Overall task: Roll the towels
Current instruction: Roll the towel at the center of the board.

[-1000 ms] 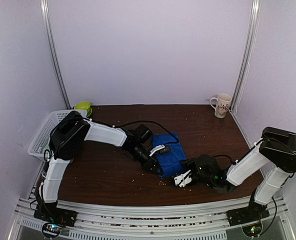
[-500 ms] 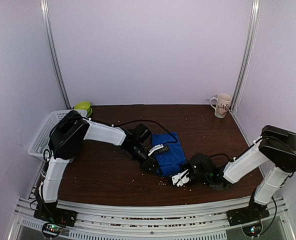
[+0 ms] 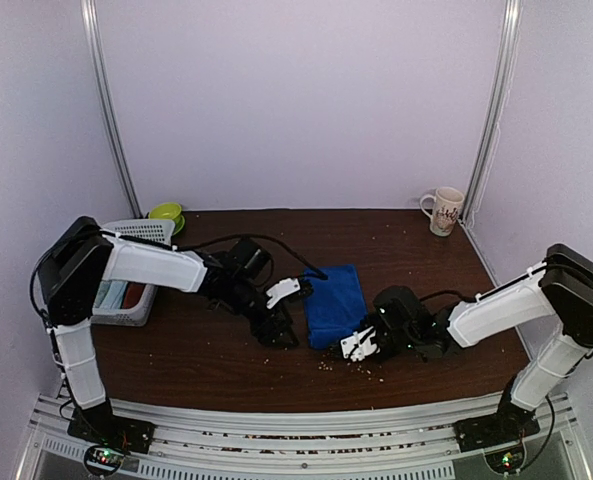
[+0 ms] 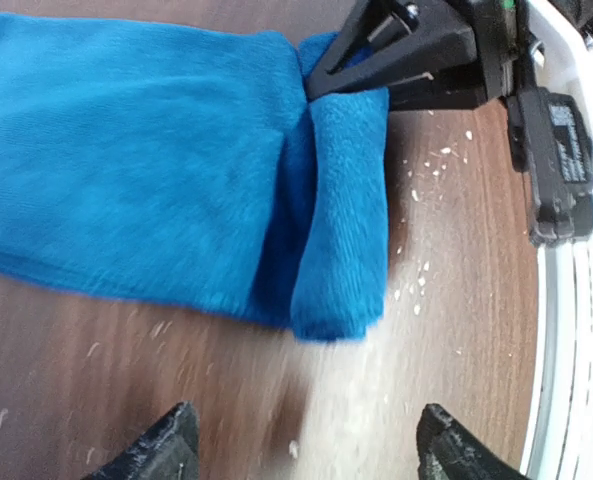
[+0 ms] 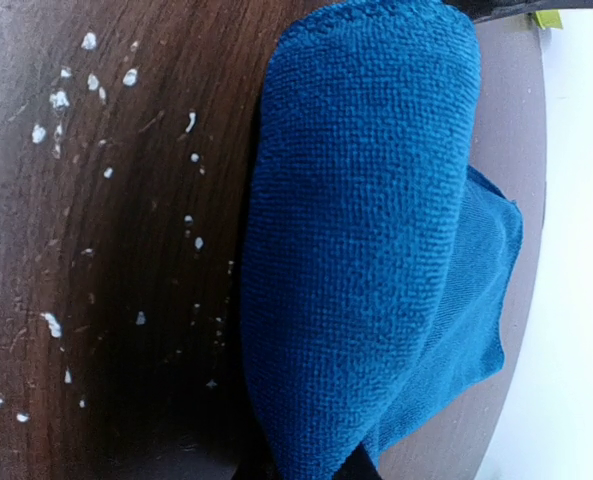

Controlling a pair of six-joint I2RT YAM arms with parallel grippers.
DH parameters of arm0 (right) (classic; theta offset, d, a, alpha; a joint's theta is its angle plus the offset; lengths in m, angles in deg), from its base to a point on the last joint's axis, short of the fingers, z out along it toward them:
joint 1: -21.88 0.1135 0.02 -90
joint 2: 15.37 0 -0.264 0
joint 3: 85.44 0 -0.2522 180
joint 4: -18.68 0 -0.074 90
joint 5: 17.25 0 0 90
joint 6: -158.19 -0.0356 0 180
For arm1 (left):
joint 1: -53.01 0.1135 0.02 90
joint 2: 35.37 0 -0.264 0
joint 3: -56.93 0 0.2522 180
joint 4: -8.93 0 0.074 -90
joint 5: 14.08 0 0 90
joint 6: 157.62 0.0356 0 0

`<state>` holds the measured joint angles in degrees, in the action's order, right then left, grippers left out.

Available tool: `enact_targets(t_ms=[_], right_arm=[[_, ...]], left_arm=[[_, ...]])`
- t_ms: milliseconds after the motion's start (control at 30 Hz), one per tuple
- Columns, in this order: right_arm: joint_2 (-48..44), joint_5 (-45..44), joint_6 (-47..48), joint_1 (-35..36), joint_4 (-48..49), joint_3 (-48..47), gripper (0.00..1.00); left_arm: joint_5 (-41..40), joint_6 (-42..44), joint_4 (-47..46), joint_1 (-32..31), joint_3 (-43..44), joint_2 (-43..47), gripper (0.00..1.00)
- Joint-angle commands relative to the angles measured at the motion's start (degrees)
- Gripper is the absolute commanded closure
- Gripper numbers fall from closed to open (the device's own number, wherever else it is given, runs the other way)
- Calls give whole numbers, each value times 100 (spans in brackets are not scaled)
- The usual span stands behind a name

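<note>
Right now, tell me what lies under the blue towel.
Only the table shows around the towel. Its near edge is rolled over, pinched by the right gripper. Anything beneath the cloth is covered.

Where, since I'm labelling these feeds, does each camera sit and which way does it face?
Top external: above and behind the arm bases, looking down on the table; both arms show, left gripper open, right gripper shut.
Left wrist: low over the table, facing the blue towel; its fingertips frame the bottom edge.
Right wrist: close to the towel's rolled edge; its fingers barely show at the bottom.
Shared: all see the towel; top and left wrist show the right gripper pinching it.
</note>
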<state>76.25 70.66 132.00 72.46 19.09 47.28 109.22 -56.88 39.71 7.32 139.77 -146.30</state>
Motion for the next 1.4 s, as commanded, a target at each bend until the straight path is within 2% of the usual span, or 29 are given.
enact_targets(t_ms=[0,100,300,400,433,467,633,733,1067,1367], right_arm=[[-3,816,-340,-210,-1307,-445,98],[216,1340,-382,-370,-2138,-895,98],[769,2155,-317,-692,-3737,-1764,99],[1101,2516,-287,-867,-4429,-2234,99],[1395,2764,-249,-1012,-5100,-2769,99],[1513,2826,-238,-1048,-5323,-2950,99],[2134,3012,-153,-1232,-6285,-3761,98],[2404,3107,-203,-1349,-6579,-4055,98],[2663,3050,-379,-1420,-6770,-4289,97],[2740,3109,-400,-1415,-6818,-4423,96]], left_arm=[[-1079,201,-1368,-43,-923,853,16],[-1407,444,-2415,-107,-1723,1561,17],[-2377,1667,-4096,-647,-3002,2385,17],[-2745,2074,-4445,-915,-3163,2317,18],[-3062,2466,-4700,-1151,-3191,2069,18],[-3149,2554,-4826,-1200,-3178,1953,19],[-3214,2923,-5075,-1309,-2960,1378,21],[-3341,3166,-5021,-1428,-2754,1069,23],[-3662,3222,-5365,-1618,-2351,437,22],[-3960,3266,-4852,-1658,-1723,-154,26]])
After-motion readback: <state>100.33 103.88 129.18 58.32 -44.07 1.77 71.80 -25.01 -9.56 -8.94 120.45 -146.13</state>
